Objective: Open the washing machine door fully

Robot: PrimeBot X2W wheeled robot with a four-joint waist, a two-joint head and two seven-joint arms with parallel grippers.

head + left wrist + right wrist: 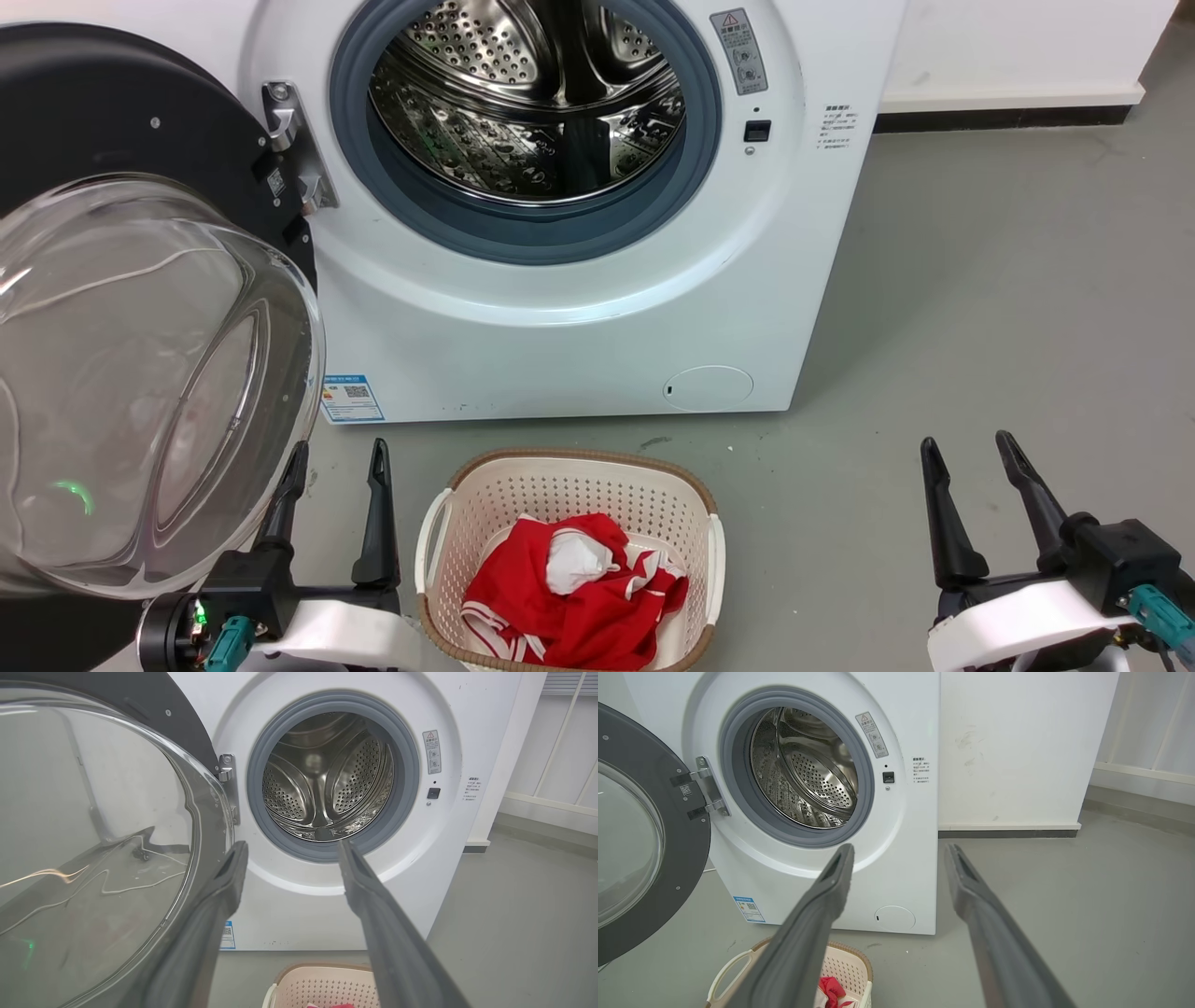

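Clear glossy glass door (140, 373), perforated shiny steel drum (523, 103)

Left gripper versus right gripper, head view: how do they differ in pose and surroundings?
The left gripper sits right beside the glass bowl of the washing machine door; the right gripper stands over the floor, well clear of it. The left gripper's fingers stand nearly upright in the view, close to the basket; the right gripper's lean leftward, farther from it. Both are open, empty, pointing toward the washing machine.
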